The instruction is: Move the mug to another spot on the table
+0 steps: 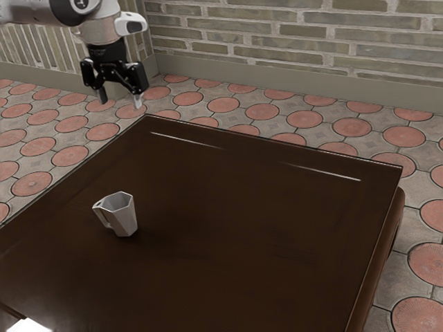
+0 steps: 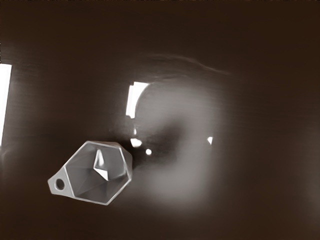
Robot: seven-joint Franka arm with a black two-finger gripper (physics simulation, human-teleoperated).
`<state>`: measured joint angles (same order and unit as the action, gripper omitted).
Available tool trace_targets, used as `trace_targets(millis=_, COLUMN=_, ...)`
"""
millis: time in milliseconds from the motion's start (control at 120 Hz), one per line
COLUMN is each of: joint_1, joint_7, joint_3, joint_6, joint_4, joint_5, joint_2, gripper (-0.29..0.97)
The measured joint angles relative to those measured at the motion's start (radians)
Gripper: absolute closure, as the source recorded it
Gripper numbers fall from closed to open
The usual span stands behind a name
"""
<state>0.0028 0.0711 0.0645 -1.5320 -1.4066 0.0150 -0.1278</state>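
Note:
A white faceted mug (image 1: 119,214) stands upright on the dark brown table (image 1: 242,207), near the exterior view's left edge of the tabletop, its handle pointing toward that left side. High above it, at the upper left, my black gripper (image 1: 122,96) hangs open with nothing between its fingers. From the wrist camera I look straight down into the mug (image 2: 95,172); its hexagonal rim and small ring handle are plain to see, well below my hand.
The glossy table surface (image 2: 225,75) stretches wide toward the exterior view's right and front of the mug. A tiled floor (image 1: 311,117) and a brick wall (image 1: 291,34) lie beyond the table's far edge.

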Motion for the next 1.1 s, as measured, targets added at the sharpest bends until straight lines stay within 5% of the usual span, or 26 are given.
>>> trace_targets(millis=267, joint_1=-0.007, joint_7=0.005, joint_3=0.011, joint_6=0.032, joint_4=-0.033, joint_5=0.001, joint_2=0.070, gripper=0.00)
trace_targets(millis=567, joint_1=-0.005, joint_7=0.175, joint_3=0.075, joint_6=-0.148, joint_4=-0.529, joint_5=0.044, joint_2=0.357, gripper=0.00)
trace_targets(millis=850, joint_1=-0.003, joint_7=0.694, joint_3=0.225, joint_6=-0.351, joint_4=-0.777, joint_5=0.048, joint_2=0.409, gripper=0.00)
trace_targets(millis=1100, joint_1=-0.001, joint_7=1.103, joint_3=0.261, joint_6=-0.580, joint_4=-0.797, joint_5=-0.054, joint_2=0.250, gripper=0.00)
